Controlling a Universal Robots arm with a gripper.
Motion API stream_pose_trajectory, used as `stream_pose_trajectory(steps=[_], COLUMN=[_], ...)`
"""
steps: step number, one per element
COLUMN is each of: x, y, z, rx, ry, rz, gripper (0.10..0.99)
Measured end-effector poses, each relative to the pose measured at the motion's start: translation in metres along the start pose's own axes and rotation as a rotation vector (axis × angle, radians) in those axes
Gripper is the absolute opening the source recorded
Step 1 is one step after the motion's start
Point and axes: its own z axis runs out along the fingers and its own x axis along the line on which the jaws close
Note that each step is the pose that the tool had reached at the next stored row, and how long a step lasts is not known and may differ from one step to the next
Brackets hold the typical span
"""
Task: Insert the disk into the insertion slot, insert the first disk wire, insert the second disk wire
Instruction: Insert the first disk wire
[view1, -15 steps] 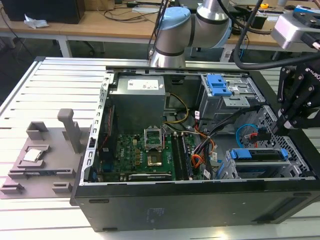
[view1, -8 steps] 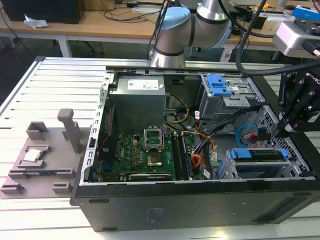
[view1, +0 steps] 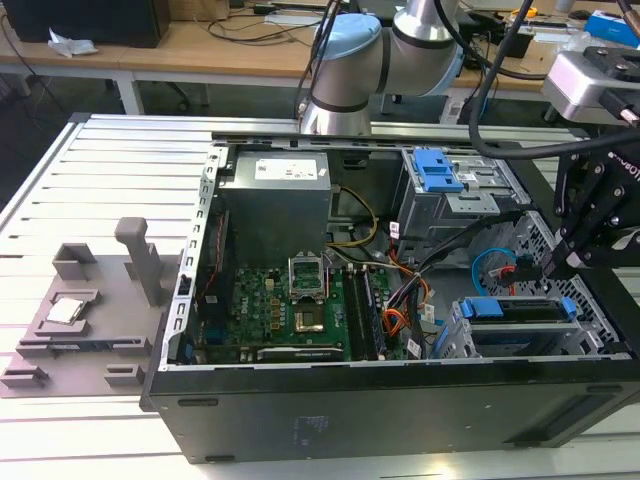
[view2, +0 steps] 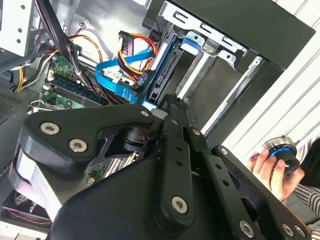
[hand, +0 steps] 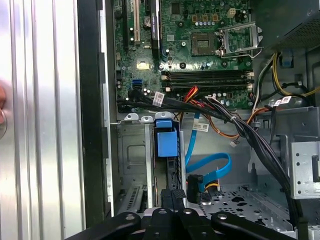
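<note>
The disk (view1: 515, 311) lies in the insertion slot (view1: 466, 340), a silver perforated cage at the case's front on the exterior view's right. Its blue carrier frame (hand: 166, 143) shows at the cage's mouth, and the disk's edge (view2: 161, 80) runs along the cage wall (hand: 131, 155). A blue flat wire (hand: 209, 165) loops beside the disk, and its black connector (view2: 142, 81) sits at the disk's rear edge. A second connector with yellow, red and black wires (view2: 131, 44) hangs just past it. My gripper (view1: 548, 270) (hand: 172, 196) (view2: 168, 101) is shut, with its tips at the disk's rear edge, next to the blue wire's connector.
The open computer case holds a green motherboard (view1: 290, 305), a power supply (view1: 275, 180) and a taller grey cage with a blue tab (view1: 440, 172). Black cable bundles (hand: 240, 127) cross above the disk. A grey fixture (view1: 90, 300) lies outside, on the exterior view's left. A hand holding a knob (view2: 280, 155) is beyond the case.
</note>
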Motion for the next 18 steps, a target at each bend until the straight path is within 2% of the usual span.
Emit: stream_pose_trajectory(steps=[3, 7, 9, 13, 18], x=[0.0000, 0.0000, -0.0001, -0.0033, -0.0123], y=[0.0000, 0.0000, -0.0004, -0.0089, -0.0096], z=[0.0001, 0.0003, 0.0008, 0.0060, 0.0191], rx=[0.000, 0.000, 0.000, -0.005, -0.007], ry=[-0.0001, -0.0002, -0.0004, 0.0002, -0.0009], rz=[0.000, 0.000, 0.000, 0.000, 0.023], gripper=[0.114, 0.361, 0.361, 0.361, 0.361])
